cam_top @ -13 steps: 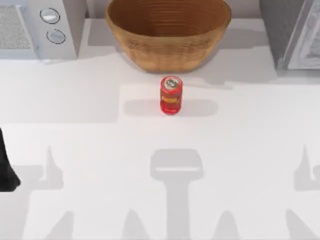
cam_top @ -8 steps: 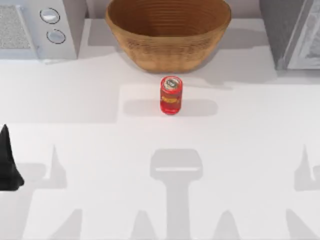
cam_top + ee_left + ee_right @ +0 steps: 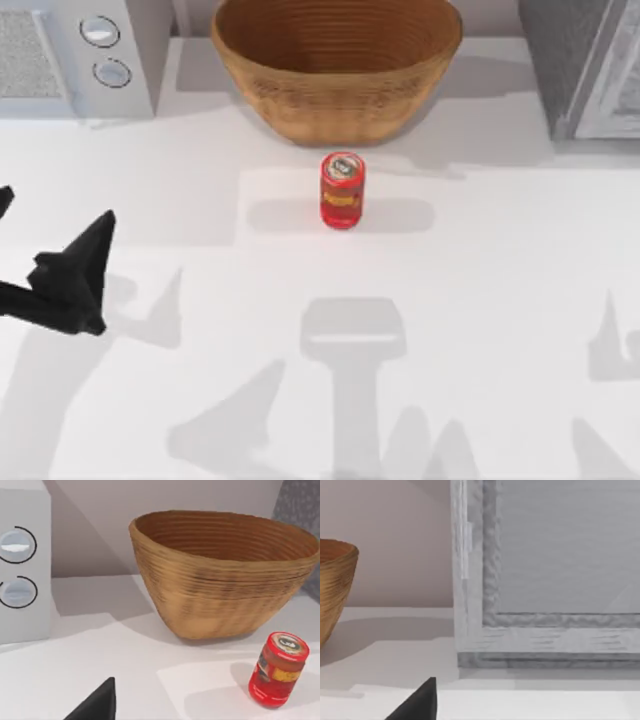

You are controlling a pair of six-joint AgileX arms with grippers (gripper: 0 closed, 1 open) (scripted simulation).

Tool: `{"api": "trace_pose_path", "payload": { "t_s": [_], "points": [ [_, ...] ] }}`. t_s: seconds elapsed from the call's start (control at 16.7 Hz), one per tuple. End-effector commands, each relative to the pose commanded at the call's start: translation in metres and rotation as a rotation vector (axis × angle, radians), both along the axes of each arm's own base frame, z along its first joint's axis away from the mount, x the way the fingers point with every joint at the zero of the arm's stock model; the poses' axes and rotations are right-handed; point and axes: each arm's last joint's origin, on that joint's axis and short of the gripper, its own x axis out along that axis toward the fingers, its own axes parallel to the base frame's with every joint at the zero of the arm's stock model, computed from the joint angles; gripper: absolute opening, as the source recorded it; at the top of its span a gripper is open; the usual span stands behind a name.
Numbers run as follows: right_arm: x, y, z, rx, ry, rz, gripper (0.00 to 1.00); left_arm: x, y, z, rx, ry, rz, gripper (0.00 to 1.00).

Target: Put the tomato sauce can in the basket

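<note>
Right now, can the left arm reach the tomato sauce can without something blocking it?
Probably yes. The left gripper is at the table's left side, and bare table lies between it and the upright tomato sauce can.

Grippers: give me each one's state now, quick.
Left gripper: open, holding nothing, at the table's left, apart from the can.
Right gripper: state cannot be told.

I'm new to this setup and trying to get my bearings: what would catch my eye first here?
The red can stands upright mid-table, just in front of the big wicker basket at the back and apart from it. The dark left end effector hangs over the table's left side, well short of the can. A white appliance with two dials sits back-left, and a grey cabinet back-right.
</note>
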Motion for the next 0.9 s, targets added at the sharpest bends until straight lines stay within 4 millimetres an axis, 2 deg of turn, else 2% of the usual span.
{"api": "trace_pose_path", "payload": {
  "t_s": [0.24, 0.42, 0.6, 0.9],
  "points": [
    [0.000, 0.000, 0.000, 0.000, 0.000, 0.000, 1.00, 0.056, -0.016, 0.005, -0.058, 0.100, -0.216, 1.00],
    [0.000, 0.000, 0.000, 0.000, 0.000, 0.000, 1.00, 0.107, -0.030, -0.008, -0.091, 0.145, -0.378, 1.00],
    [0.000, 0.000, 0.000, 0.000, 0.000, 0.000, 1.00, 0.159, -0.044, -0.036, -0.109, 0.151, -0.535, 1.00],
    [0.000, 0.000, 0.000, 0.000, 0.000, 0.000, 1.00, 0.225, -0.065, -0.106, -0.099, 0.070, -0.768, 1.00]
  ]
}}
